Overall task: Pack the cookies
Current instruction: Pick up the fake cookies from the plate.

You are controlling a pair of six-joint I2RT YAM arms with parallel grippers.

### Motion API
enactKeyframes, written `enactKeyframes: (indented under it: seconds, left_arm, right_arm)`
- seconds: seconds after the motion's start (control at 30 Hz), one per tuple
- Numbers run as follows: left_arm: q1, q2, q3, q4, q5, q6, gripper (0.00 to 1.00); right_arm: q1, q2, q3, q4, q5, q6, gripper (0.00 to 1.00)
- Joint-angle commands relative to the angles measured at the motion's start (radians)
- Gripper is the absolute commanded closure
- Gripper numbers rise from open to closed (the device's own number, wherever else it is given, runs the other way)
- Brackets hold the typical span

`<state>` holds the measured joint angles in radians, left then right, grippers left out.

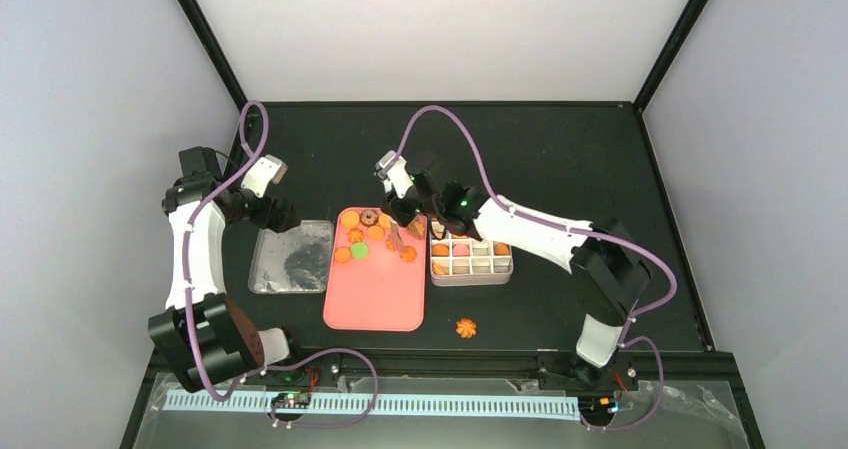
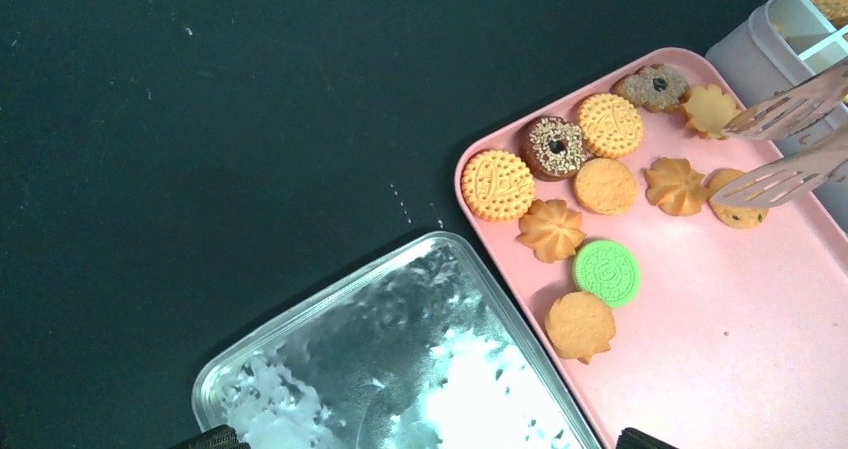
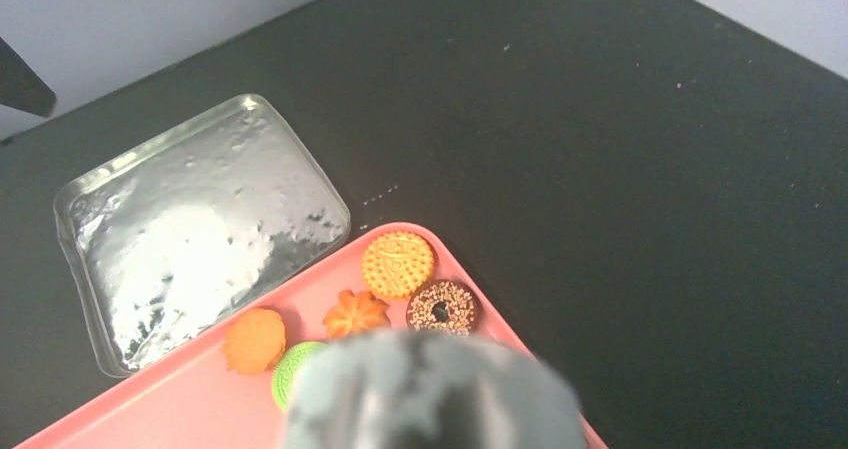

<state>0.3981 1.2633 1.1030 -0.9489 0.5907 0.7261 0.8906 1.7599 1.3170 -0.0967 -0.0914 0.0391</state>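
Several cookies (image 1: 365, 234) lie at the far end of the pink tray (image 1: 375, 304): golden rounds, flower shapes, a brown sprinkled ring (image 2: 553, 146) and a green one (image 2: 606, 271). More fill the white gridded tin (image 1: 470, 277). One flower cookie (image 1: 466, 327) lies on the table. My right gripper (image 1: 408, 212) holds slotted tongs (image 2: 790, 144) over the tray's far right, their open blades beside a chip cookie (image 2: 735, 212). A grey blur (image 3: 430, 389) hides the right gripper's fingers in the right wrist view. My left gripper (image 2: 428, 439) is open and empty above the clear lid (image 2: 400, 359).
The clear plastic lid (image 1: 290, 259) lies left of the tray, touching its edge. The tin stands right of the tray. Grey walls enclose the black table on three sides.
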Motion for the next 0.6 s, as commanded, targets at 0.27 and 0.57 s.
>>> enactKeyframes:
  seconds: [0.27, 0.57]
  left_arm:
    - [0.005, -0.009, 0.001, -0.004, 0.000, 0.023, 0.01]
    - [0.005, 0.001, 0.014, -0.008, 0.014, 0.017, 0.01]
  right_arm:
    - [-0.001, -0.017, -0.036, 0.035, -0.020, -0.001, 0.61]
    - [0.007, -0.094, -0.162, 0.045, -0.014, 0.012, 0.59]
